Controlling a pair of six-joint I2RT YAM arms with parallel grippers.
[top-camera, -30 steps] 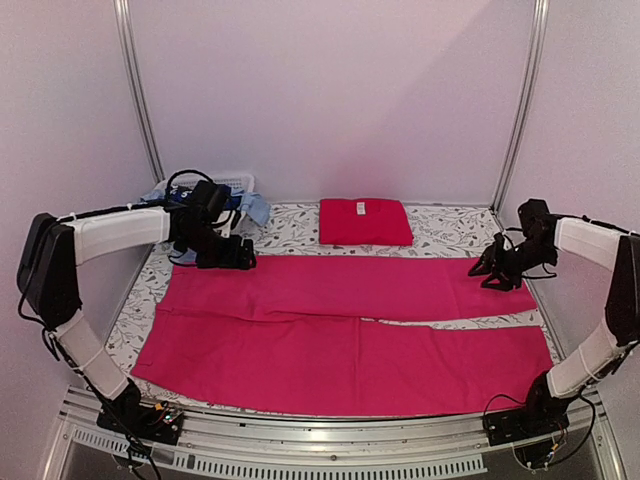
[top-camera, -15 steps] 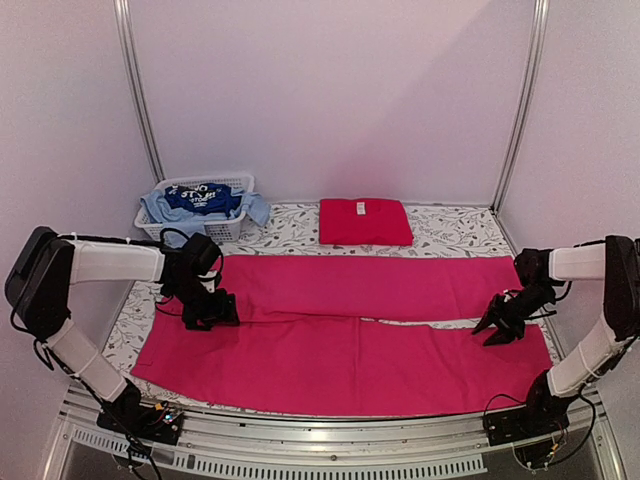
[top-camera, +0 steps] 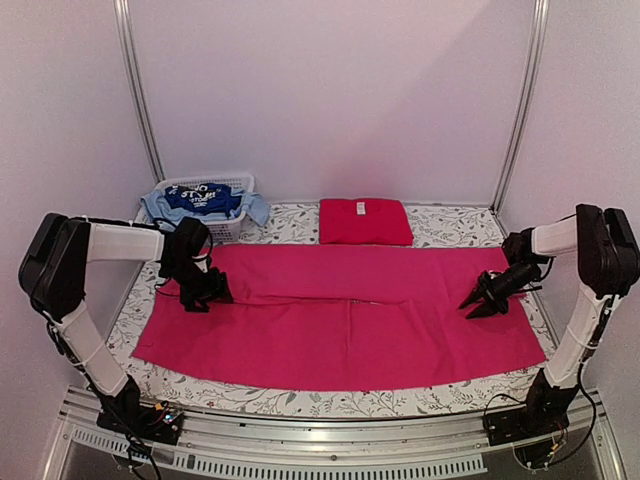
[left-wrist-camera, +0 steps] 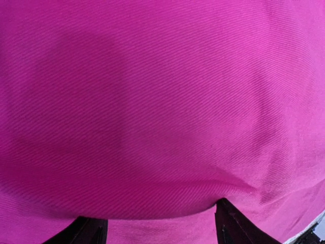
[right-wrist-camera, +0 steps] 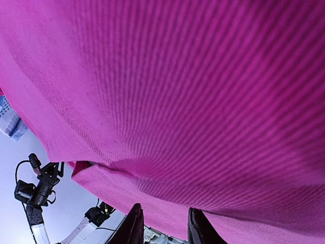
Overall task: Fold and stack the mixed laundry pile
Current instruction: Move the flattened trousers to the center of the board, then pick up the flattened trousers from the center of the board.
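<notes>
A large pink-magenta cloth (top-camera: 340,330) lies spread across the table, with a seam running left to right through its middle. My left gripper (top-camera: 208,296) rests on the cloth's left part at that seam. Its jaws stand wide apart in the left wrist view (left-wrist-camera: 156,211), and a fold of the cloth (left-wrist-camera: 152,127) bulges just past the fingertips (left-wrist-camera: 231,226). My right gripper (top-camera: 478,304) sits on the cloth's right part. Its fingers (right-wrist-camera: 134,226) stand a narrow gap apart, against the edge of a cloth layer (right-wrist-camera: 193,127). A folded red piece (top-camera: 365,221) lies at the back.
A white slatted basket (top-camera: 226,229) at the back left holds light blue pieces (top-camera: 256,209) and a dark blue printed one (top-camera: 201,198). The leaf-patterned table (top-camera: 452,236) shows round the cloth. Metal posts stand at both back corners.
Both grippers came from the cloth's far corners down to its middle seam, then back a little. The cloth's near edge shifted away from the table's front. Both pairs of jaws narrowed.
</notes>
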